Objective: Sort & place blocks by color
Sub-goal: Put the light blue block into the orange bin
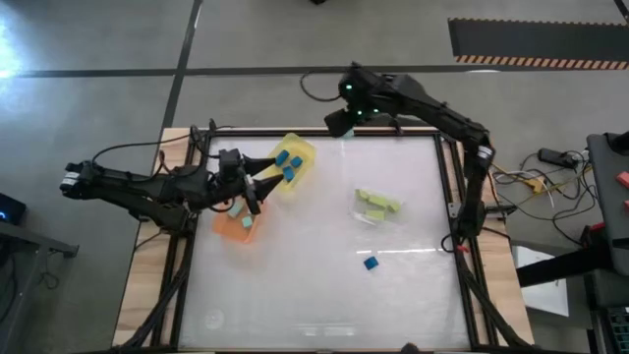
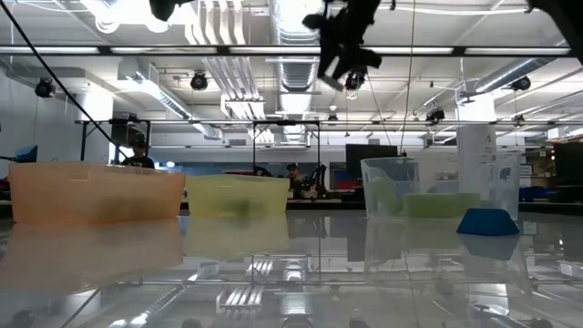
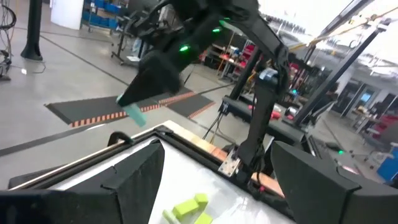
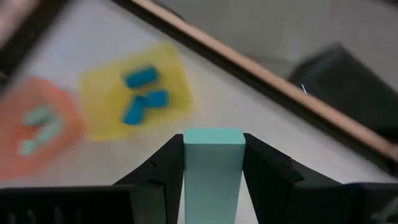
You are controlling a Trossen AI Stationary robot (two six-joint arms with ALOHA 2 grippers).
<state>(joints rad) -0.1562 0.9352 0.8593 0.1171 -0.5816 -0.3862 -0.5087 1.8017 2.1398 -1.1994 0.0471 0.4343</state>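
Right wrist view: my right gripper pinches a smooth, rectangular teal block, raised over the table's far edge. My left gripper, fingers spread, hovers beside the translucent yellow bin.

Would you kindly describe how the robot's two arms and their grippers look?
Both arms are dark, slim and jointed. The right arm shows small green lights near its wrist and a black cable looping off it. The left arm trails black cables. The right gripper's fingers are black, angular and stepped.
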